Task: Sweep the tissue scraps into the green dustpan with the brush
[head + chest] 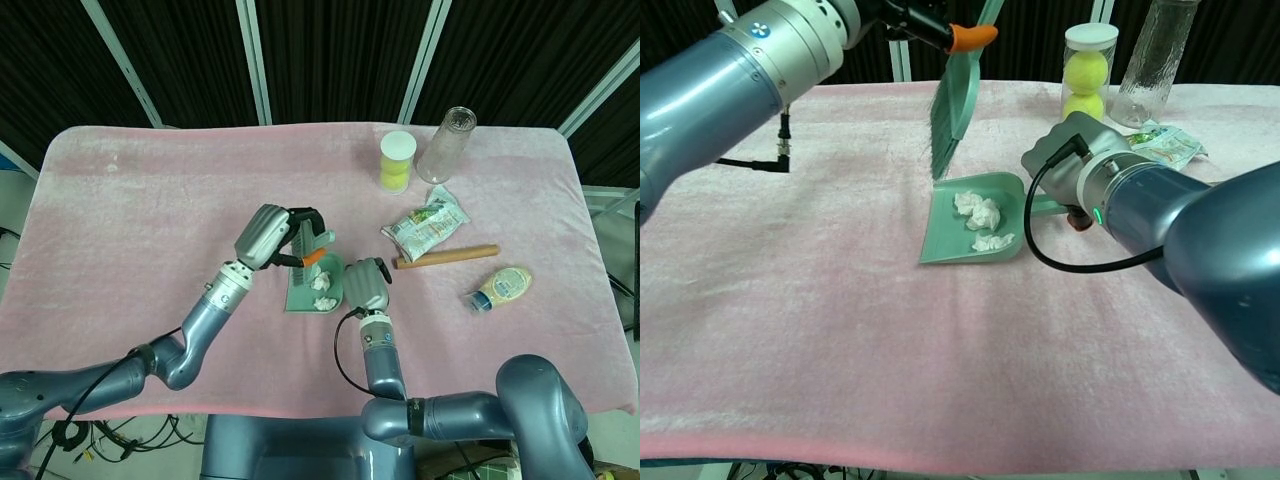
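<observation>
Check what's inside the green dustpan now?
White tissue scraps lie in the dustpan, in a few clumps. The brush, held by the left hand, hangs above the pan. The right hand covers the dustpan's handle, so the grip isn't visible.
</observation>
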Tool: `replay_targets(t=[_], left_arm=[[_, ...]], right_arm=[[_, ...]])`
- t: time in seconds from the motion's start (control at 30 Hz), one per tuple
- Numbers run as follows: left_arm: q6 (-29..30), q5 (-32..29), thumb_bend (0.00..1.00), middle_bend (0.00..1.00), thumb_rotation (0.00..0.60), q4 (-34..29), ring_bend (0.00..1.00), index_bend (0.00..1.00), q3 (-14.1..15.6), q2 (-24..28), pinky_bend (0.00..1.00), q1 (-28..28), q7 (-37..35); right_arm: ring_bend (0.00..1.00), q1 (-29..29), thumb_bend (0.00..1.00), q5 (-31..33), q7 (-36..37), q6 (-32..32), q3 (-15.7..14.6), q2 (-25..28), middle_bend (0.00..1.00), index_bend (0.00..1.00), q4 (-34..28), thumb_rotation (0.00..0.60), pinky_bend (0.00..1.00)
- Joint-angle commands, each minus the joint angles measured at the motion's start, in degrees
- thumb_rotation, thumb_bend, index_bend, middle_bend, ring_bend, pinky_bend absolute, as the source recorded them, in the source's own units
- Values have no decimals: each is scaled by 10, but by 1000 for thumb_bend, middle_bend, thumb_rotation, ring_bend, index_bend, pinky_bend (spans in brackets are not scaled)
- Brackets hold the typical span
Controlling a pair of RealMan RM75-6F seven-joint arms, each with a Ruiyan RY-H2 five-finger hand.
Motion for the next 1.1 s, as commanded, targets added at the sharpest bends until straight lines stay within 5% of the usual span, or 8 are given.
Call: replay_targets(t=[0.03,0.5,1.1], left_arm=[[-8,-7,537,865,600,-19,858,768,10,30,951,16,20],[-47,2,536,865,600,-54,858,768,72,127,951,52,80],[-118,-7,537,866,600,16,858,768,129,124,950,55,184]], right_arm=[[852,0,667,0,1,1,0,1,838,902,-2,600,693],[852,-4,667,4,9,-2,-1,10,838,902,-11,600,693],[851,-9,666,8,19,-13,-8,23,838,901,-4,600,693]])
